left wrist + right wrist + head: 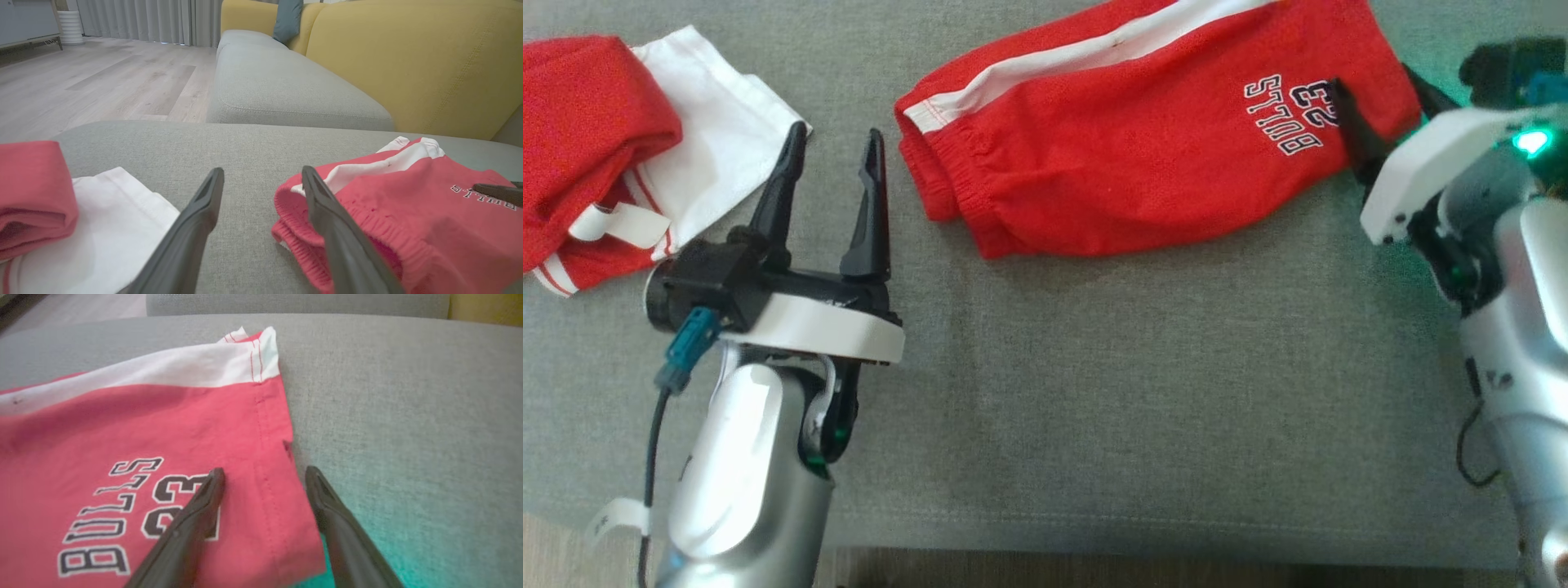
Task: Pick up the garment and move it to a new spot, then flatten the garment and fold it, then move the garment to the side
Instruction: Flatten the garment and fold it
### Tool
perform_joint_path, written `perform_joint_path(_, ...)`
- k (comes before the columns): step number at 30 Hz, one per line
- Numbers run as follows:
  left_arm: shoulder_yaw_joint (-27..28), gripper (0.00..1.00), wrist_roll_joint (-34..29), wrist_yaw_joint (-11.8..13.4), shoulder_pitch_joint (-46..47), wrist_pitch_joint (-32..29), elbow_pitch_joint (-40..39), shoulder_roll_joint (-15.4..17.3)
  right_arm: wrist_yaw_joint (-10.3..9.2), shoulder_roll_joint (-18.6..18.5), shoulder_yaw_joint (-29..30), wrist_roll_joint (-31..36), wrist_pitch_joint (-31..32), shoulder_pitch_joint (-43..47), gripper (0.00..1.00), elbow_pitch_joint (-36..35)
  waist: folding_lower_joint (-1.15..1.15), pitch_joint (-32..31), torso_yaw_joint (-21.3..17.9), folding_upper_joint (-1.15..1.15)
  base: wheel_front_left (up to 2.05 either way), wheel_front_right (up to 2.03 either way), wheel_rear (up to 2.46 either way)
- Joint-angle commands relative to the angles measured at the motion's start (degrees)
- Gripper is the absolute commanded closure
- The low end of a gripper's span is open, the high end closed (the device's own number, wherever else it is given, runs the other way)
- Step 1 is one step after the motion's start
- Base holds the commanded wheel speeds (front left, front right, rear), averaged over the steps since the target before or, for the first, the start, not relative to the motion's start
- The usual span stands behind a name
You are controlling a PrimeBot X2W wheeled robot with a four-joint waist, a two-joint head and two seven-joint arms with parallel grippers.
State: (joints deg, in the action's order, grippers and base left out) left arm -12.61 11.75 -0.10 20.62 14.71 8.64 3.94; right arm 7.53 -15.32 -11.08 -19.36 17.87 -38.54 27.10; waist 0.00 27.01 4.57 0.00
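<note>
Fingers (194, 522) astride garment (122, 428) hem, right wrist

the shorts (1127, 155) are soft matt red cloth, a fine knit, with a smooth white stripe and flat printed lettering. the seat (1094, 392) is grey woven cloth, coarse and matt. the left gripper (837, 140) is dull black plastic on a white plastic collar; its forearm (743, 457) is glossy silver. the floor (102, 81) is pale wood with a low sheen. the backrest (408, 61) is yellow stitched cloth, the pile (596, 131) red and white cloth.
</note>
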Motion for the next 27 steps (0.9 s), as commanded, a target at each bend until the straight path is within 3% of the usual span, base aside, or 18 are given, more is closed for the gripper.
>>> perform_joint_path(1,1.34,0.0,-0.32,-0.37,1.46,0.29,-1.57,0.53,-0.04,-0.36,-1.32,-0.75,1.56,-1.8,0.0,-1.08,0.0,0.22,0.25,0.0,0.0,0.0,0.0)
perform_joint_path(9,1.44,0.0,-1.04,-0.84,2.31,0.29,-1.33,-0.04,-0.04,-0.81,-4.1,-3.98,10.88,-6.14,0.0,3.22,0.0,0.81,0.92,0.0,0.0,0.0,0.0)
perform_joint_path(10,1.4,0.0,-1.14,-0.87,2.35,0.29,-1.36,-0.11,-0.04,-0.8,-4.28,-4.4,11.51,-6.4,0.15,3.51,0.0,0.86,0.98,0.0,0.0,0.0,0.0)
perform_joint_path(11,1.37,0.0,-1.24,-0.89,2.38,0.29,-1.46,-0.17,-0.04,-0.76,-4.3,-4.75,11.67,-6.64,0.68,3.63,0.0,0.94,1.01,0.0,0.0,0.0,0.0)
perform_joint_path(12,1.39,0.0,-1.33,-0.91,2.38,0.29,-1.55,-0.22,-0.04,-0.65,-4.21,-5.22,12.04,-6.73,1.0,3.98,0.0,1.02,1.0,0.0,0.0,0.0,0.0)
perform_joint_path(19,1.83,0.0,-1.74,-0.96,2.03,0.29,-1.72,-0.49,-0.04,0.16,-2.52,-7.94,9.6,-3.46,1.0,3.21,0.0,0.79,0.62,0.0,0.0,0.0,0.0)
perform_joint_path(27,2.75,0.0,-2.45,-1.05,0.07,0.29,-1.69,-0.53,-0.04,2.84,1.99,-9.31,2.11,7.86,1.0,-4.44,0.0,-1.5,-1.49,0.0,0.0,0.0,0.0)
